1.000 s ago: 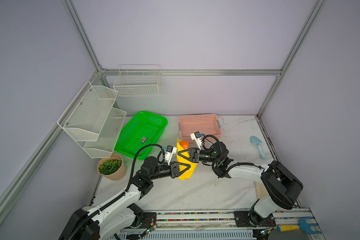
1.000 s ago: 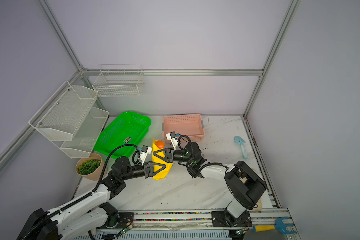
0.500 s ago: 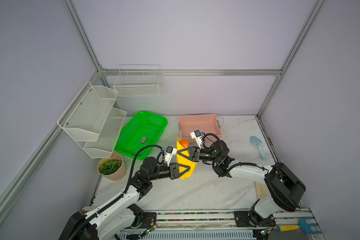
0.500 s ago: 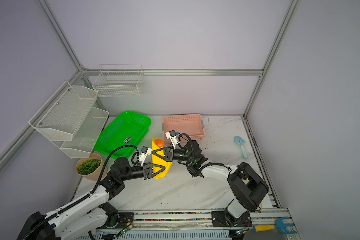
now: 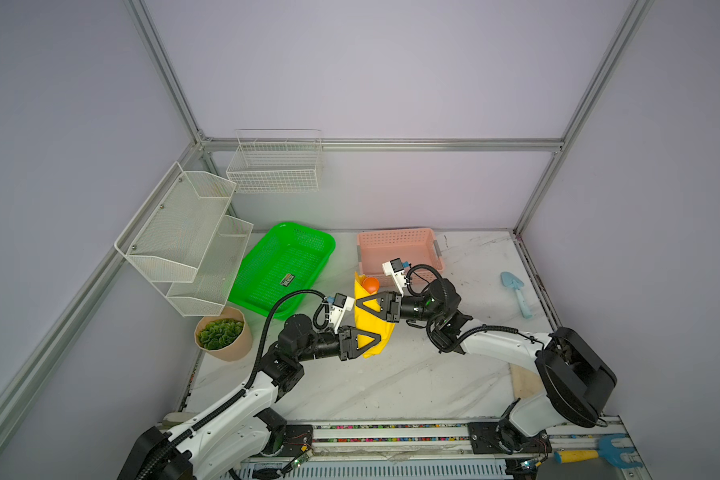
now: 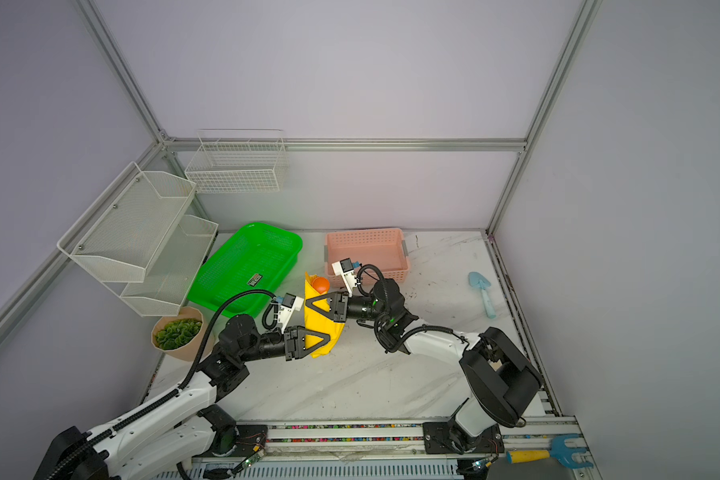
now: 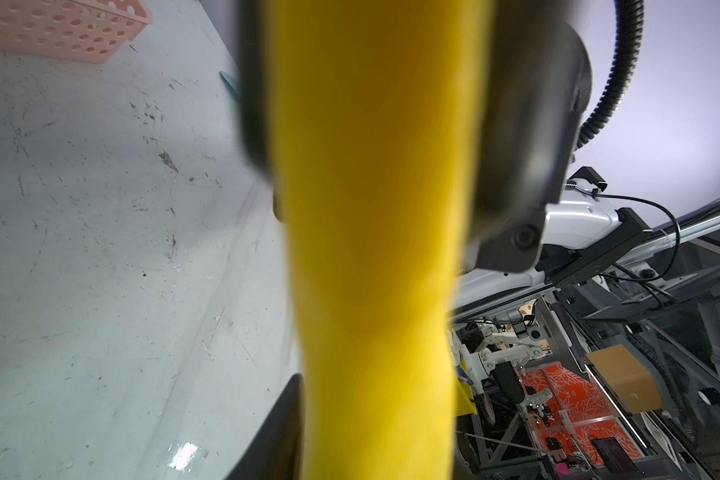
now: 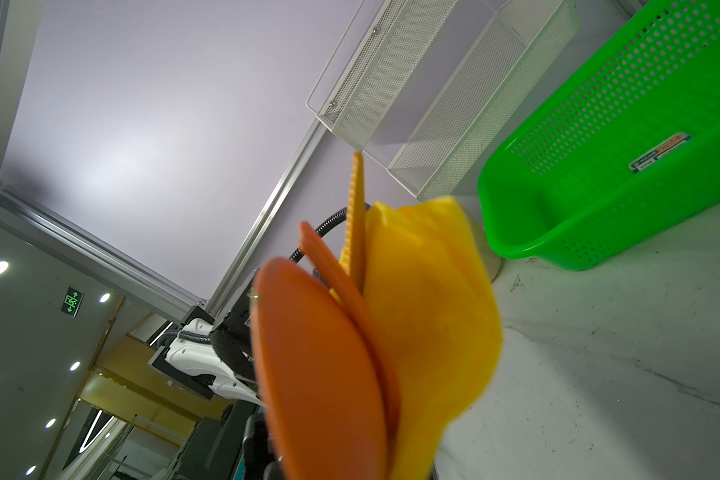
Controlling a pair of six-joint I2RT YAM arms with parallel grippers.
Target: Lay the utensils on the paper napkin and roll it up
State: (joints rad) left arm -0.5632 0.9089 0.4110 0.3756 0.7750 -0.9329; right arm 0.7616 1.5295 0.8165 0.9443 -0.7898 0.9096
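The right fingers [image 5: 366,297] are clamped on the rolled paper napkin [image 5: 377,328], and the 2 orange utensils [image 8: 329,353] stick out past them. The left fingers [image 5: 364,331] straddle the napkin's other end; I cannot tell whether they grip it.

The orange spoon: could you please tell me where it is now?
In both top views the spoon sticks out of the far end of the rolled yellow napkin, mid-table, in front of the pink basket.

Top views high, facing down — wrist views close
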